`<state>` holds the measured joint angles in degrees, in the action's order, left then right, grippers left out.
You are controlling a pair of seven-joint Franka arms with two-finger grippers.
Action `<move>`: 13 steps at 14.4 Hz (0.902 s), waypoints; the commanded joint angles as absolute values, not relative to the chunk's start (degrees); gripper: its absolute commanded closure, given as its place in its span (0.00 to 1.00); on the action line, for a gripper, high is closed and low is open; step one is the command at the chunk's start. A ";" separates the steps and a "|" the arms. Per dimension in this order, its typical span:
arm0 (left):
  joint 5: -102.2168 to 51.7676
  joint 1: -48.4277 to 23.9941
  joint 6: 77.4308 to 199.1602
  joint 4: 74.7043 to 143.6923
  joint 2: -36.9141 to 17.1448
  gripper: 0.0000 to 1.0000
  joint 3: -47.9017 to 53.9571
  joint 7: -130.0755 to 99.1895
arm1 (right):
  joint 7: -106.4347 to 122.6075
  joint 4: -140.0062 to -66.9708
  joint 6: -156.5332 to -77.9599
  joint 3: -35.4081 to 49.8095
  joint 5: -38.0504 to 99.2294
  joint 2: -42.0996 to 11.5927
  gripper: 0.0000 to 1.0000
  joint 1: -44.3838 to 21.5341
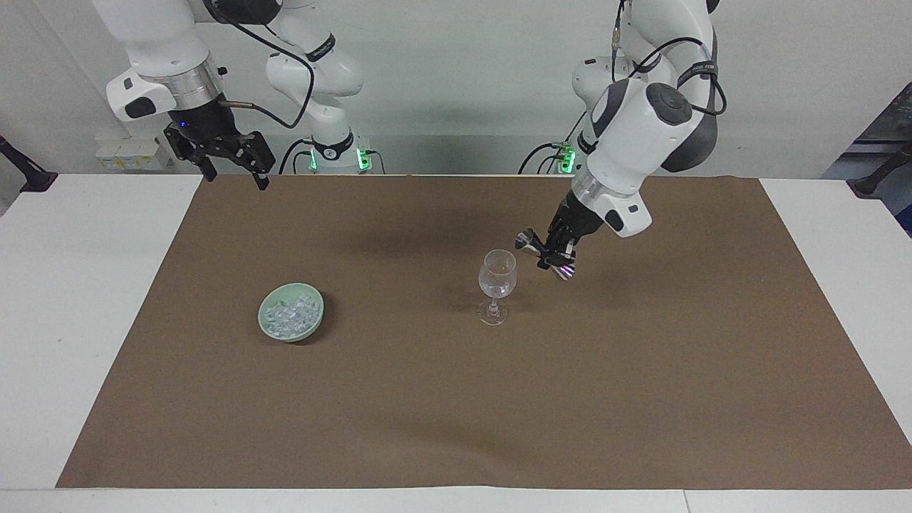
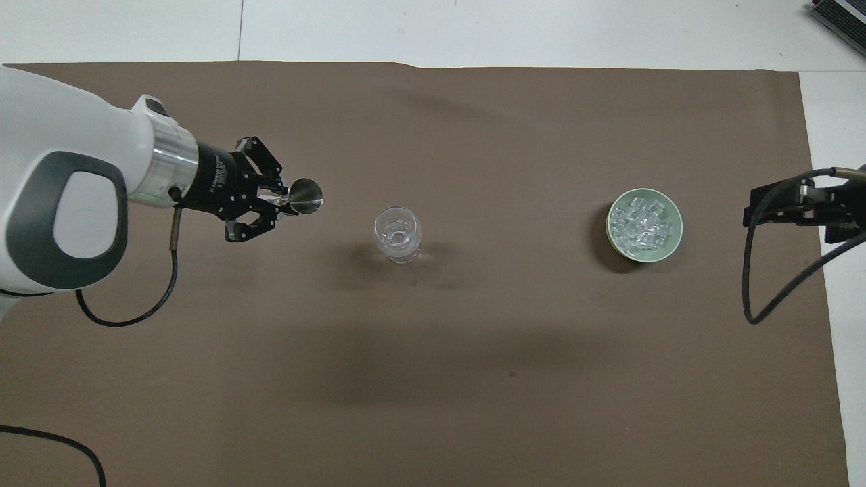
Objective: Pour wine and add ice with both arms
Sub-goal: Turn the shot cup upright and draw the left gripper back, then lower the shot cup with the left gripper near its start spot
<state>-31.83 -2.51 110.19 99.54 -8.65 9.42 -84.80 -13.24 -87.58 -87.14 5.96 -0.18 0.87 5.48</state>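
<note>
A clear wine glass (image 1: 496, 283) (image 2: 398, 234) stands upright mid-mat; the wine in its bowl is barely visible. My left gripper (image 1: 553, 251) (image 2: 273, 201) is shut on a small metal jigger (image 1: 546, 257) (image 2: 305, 196), held tilted in the air over the mat beside the glass, toward the left arm's end and apart from it. A pale green bowl (image 1: 315, 319) (image 2: 676, 238) holds the ice (image 1: 288, 314) (image 2: 640, 222), a heap of small clear cubes. My right gripper (image 1: 235, 169) (image 2: 795, 206) waits open and empty, raised over the mat's edge at the right arm's end.
A brown mat (image 1: 456, 413) (image 2: 433, 379) covers most of the white table (image 1: 71, 299). The right arm's black cable (image 2: 764, 291) hangs beside the bowl toward the table's end.
</note>
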 commanded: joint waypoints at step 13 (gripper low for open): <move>-64.94 -0.44 105.04 118.02 -7.21 1.00 -10.45 -57.16 | -11.34 -87.63 -86.75 6.24 1.49 0.97 0.00 6.42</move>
